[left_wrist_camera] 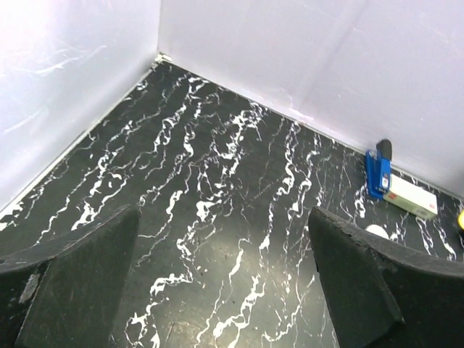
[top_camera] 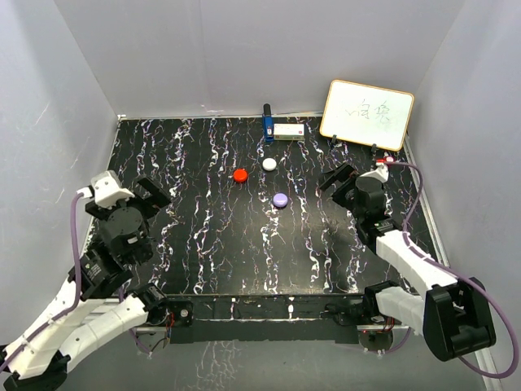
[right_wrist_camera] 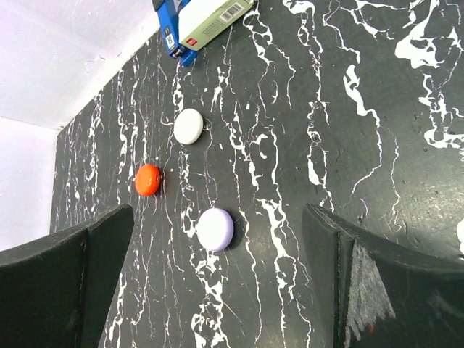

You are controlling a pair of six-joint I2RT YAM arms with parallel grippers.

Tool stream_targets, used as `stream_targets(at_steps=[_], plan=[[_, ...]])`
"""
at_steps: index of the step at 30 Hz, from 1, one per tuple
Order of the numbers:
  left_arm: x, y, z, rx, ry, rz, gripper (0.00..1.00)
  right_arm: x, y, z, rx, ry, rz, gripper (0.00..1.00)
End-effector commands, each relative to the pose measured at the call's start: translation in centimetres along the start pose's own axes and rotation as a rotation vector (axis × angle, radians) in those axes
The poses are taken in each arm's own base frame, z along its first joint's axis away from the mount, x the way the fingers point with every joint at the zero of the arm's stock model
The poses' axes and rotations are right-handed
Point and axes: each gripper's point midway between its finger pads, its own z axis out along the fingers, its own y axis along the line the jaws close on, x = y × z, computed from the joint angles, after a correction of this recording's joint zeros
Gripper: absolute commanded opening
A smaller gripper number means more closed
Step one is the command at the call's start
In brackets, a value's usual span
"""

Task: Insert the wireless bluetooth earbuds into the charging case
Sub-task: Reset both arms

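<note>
our left gripper [left_wrist_camera: 223, 232] and right gripper [right_wrist_camera: 217, 214] both stand wide open, gripping nothing. the purple pod [right_wrist_camera: 214, 228] lies on the table ahead of the right fingers [right_wrist_camera: 80, 283], with the red pod [right_wrist_camera: 148, 180] and white pod [right_wrist_camera: 188, 126] beyond their tips. the earbuds are too small for us to find.

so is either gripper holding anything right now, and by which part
Nothing is held: the left gripper and the right gripper both stand open and empty, with the round pods on the table.
</note>
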Motion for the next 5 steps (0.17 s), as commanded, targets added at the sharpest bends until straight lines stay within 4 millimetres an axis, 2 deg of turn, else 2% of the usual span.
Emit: stream_targets(at_steps=[1, 5], plan=[[-3.50, 1.75, -0.36, -0.079, -0.090, -0.039, 0.98, -2.35, 2.86, 0.27, -0.077, -0.048, -0.022, 0.98], [-3.80, 1.80, -0.55, -0.073, -0.084, -0.057, 0.98, -2.30, 2.80, 0.25, -0.077, -0.048, -0.023, 0.98]])
